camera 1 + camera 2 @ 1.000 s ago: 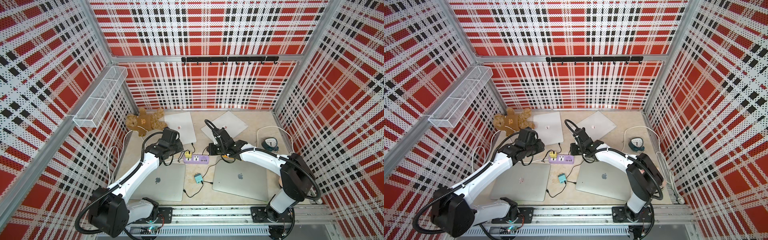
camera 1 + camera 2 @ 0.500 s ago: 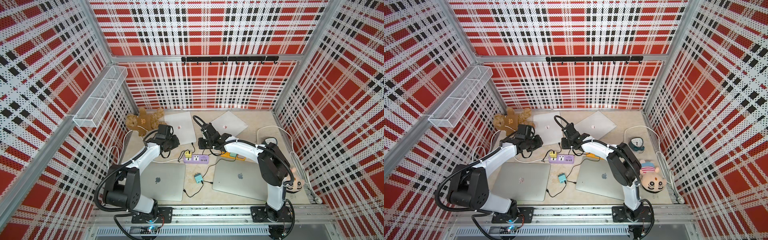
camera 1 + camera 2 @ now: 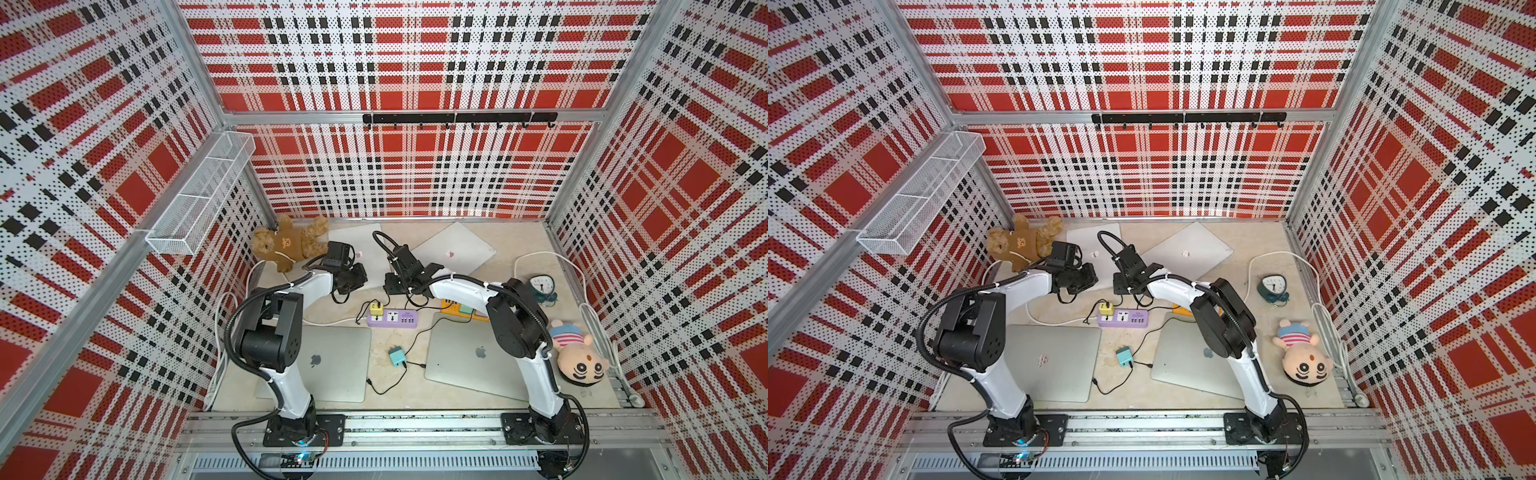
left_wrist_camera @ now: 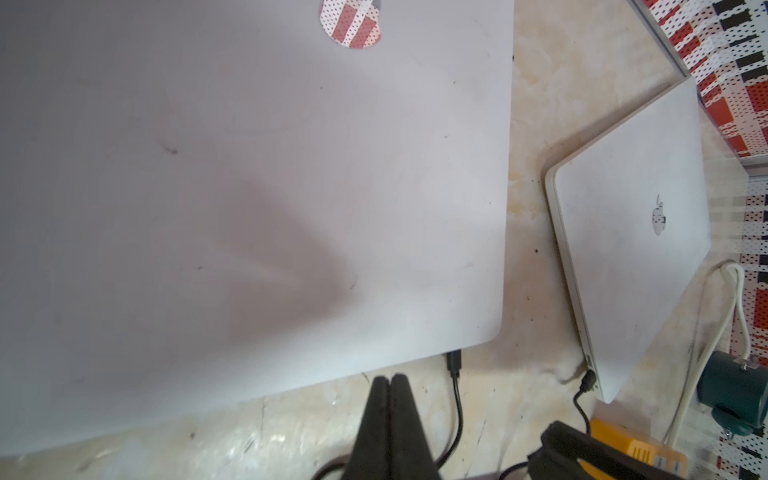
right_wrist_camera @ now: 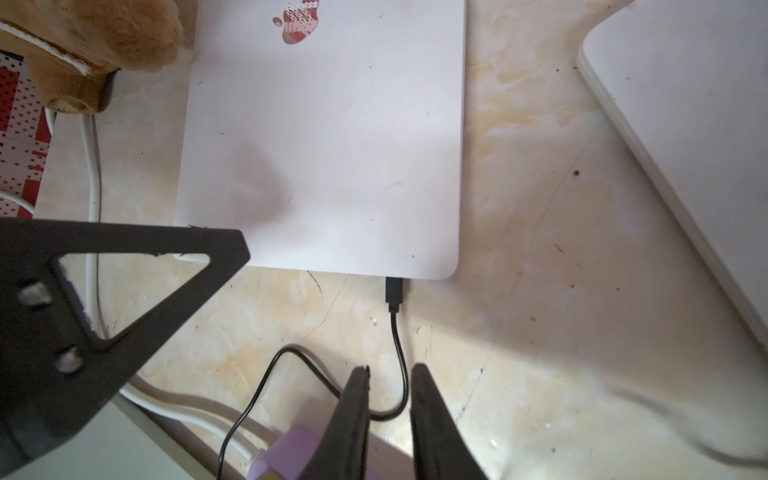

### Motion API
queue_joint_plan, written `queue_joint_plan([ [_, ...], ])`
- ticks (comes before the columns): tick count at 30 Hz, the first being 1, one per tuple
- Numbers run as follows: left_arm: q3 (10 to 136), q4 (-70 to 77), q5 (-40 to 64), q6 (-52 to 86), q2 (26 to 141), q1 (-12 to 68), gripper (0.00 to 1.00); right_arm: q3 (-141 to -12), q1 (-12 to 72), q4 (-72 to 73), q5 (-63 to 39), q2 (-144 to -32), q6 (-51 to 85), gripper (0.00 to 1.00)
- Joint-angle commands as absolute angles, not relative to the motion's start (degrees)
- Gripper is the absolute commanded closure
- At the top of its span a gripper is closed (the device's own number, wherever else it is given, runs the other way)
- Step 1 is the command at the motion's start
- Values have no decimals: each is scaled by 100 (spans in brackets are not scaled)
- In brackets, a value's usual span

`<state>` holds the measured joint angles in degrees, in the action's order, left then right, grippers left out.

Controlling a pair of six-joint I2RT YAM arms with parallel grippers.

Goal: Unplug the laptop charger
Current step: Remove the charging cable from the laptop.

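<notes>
Status: extraction not started. The charger plug [image 5: 394, 291] is seated in the edge port of the laptop [image 5: 332, 145], and no gap shows between plug body and casing.

The right gripper [image 5: 390, 369] has its jaws narrowly parted and grips nothing. The cable [image 5: 398, 340] runs between its fingertips and on to the charger plug, which lies directly ahead of them, a short way off.

The left gripper [image 4: 390, 379] is fully closed and empty. The charger plug sits just beside its tips and slightly ahead, with the laptop edge immediately in front. Whether the tips touch the table [image 4: 532, 124] cannot be determined from the wrist view.

Remaining steps:
- Advance the right gripper along the cable to the plug body.
- Close on it.
- Pull straight away from the laptop edge.
</notes>
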<state>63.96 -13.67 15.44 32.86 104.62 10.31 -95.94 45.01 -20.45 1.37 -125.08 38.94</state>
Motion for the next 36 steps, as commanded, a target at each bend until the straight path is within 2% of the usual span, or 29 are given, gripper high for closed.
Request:
queue_joint_plan([
  [1, 6613, -1210, 1966, 3140, 10713, 1019, 100, -9883, 4553, -2152, 241, -12804, 3990, 78],
  [19, 6733, -1107, 2470, 3155, 11250, 826, 100, -10634, 4649, -2516, 636, -13613, 3955, 75],
  [36, 6610, -1116, 2553, 3107, 11382, 823, 100, -11104, 4746, -2884, 899, -13987, 4043, 78],
])
